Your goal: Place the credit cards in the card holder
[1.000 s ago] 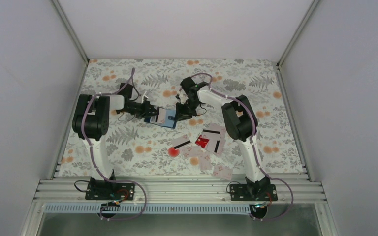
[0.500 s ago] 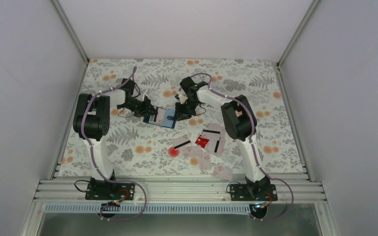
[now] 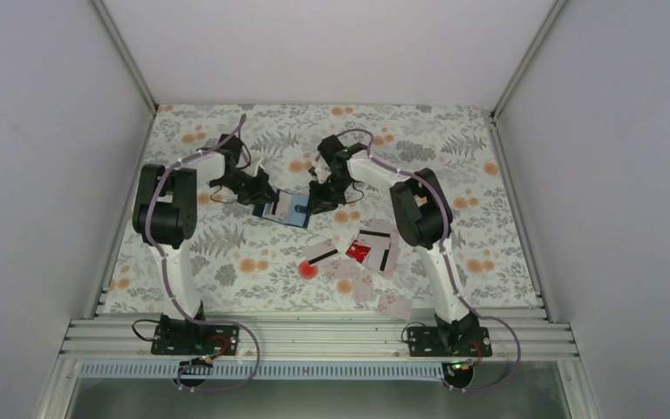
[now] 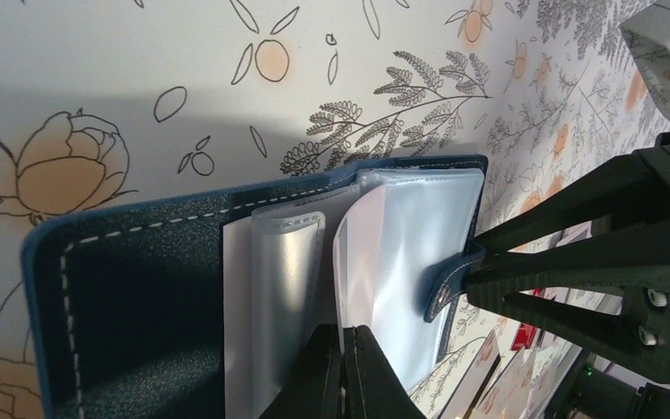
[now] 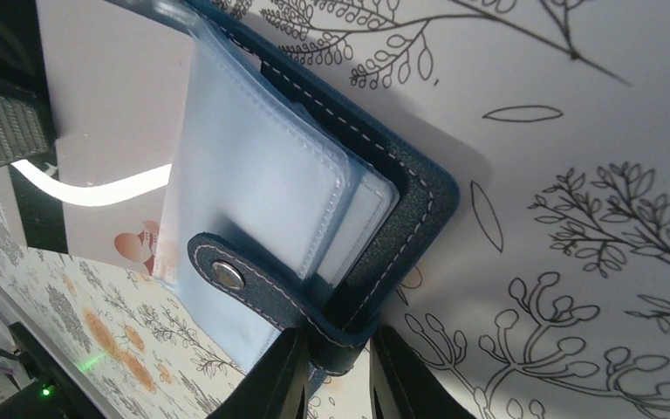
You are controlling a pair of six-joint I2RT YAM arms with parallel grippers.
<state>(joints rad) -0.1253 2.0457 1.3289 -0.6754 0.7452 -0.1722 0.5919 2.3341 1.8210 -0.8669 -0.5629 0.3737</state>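
On a floral-patterned desk (image 3: 227,253) walled in white, my left hand (image 4: 342,339) pinches a pale plastic card at the small navy-blue booklet-style card holder (image 3: 283,208) while my right hand (image 5: 338,345) clamps its snap-tab edge (image 5: 314,314), holding it spread open for the pale plastic credit cards (image 3: 368,253) scattered nearby.

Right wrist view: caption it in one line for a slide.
Right gripper pinching the open navy card holder by its snap tab, clear pockets showing, floral tablecloth behind.
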